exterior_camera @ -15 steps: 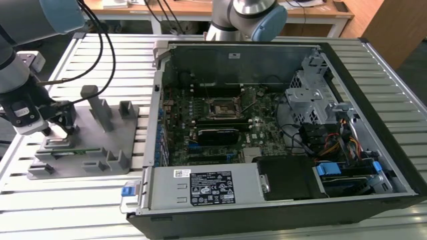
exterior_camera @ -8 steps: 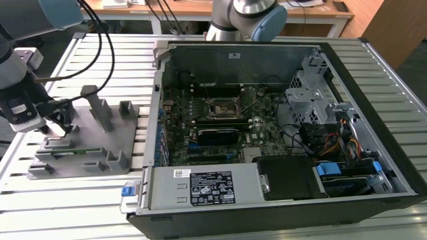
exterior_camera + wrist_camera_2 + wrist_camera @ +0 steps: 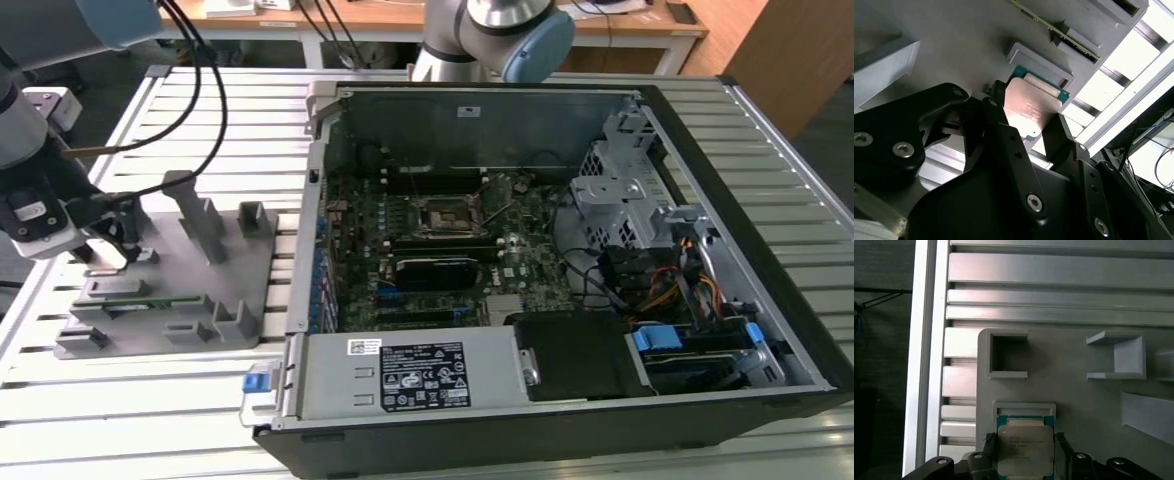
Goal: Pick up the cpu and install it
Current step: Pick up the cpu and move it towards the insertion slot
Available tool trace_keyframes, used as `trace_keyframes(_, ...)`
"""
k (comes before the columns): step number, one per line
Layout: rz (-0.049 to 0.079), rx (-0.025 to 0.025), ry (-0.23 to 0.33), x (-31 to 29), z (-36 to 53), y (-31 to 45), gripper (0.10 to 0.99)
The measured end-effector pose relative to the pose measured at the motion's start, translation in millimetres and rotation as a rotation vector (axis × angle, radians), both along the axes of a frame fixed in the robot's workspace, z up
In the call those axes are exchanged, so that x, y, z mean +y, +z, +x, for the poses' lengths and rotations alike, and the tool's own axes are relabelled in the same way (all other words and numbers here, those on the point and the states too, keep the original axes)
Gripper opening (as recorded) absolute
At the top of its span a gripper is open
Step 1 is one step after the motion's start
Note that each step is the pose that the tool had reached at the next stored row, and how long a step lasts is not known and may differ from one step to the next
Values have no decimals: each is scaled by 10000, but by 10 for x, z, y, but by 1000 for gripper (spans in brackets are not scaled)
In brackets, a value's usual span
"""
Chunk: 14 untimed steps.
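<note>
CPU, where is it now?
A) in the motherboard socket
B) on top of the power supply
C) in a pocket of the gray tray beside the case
C: the cpu sits in a pocket of the gray tray, with the hand right at it.

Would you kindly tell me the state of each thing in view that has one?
cpu, lying flat in a pocket of the gray tray, silver top up.
end effector, at the cpu, grip unclear.
computer case, open, side panel off.
</note>
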<state>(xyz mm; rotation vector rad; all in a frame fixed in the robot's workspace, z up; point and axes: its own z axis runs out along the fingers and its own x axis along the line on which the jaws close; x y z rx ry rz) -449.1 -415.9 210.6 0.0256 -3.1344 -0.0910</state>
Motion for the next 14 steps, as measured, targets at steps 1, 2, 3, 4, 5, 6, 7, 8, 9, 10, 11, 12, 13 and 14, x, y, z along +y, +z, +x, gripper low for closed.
trace_keyframes(1, 0, 0, 0, 0, 0, 8, 541)
trace_keyframes(2, 0, -1, 0, 0, 0, 14, 541)
trace_keyframes(3, 1, -1, 0, 0, 0, 22, 541)
trace_keyframes(4, 0, -1, 0, 0, 0, 29, 541)
trace_keyframes(5, 0, -1, 0, 0, 0, 35, 541)
trace_keyframes(6, -1, 0, 0, 0, 0, 43, 541)
trace_keyframes(7, 0, -1, 0, 0, 0, 50, 541)
trace_keyframes(8, 0, -1, 0, 0, 0, 58, 541)
trace_keyframes(9, 0, 0, 0, 0, 0, 67, 541)
trace_keyframes(10, -1, 0, 0, 0, 0, 76, 541)
trace_keyframes(11, 0, -1, 0, 0, 0, 82, 541)
trace_keyframes(12, 1, -2, 0, 0, 0, 85, 541)
trace_keyframes(13, 2, -4, 0, 0, 0, 87, 541)
trace_keyframes(14, 1, -3, 1, 0, 0, 91, 541)
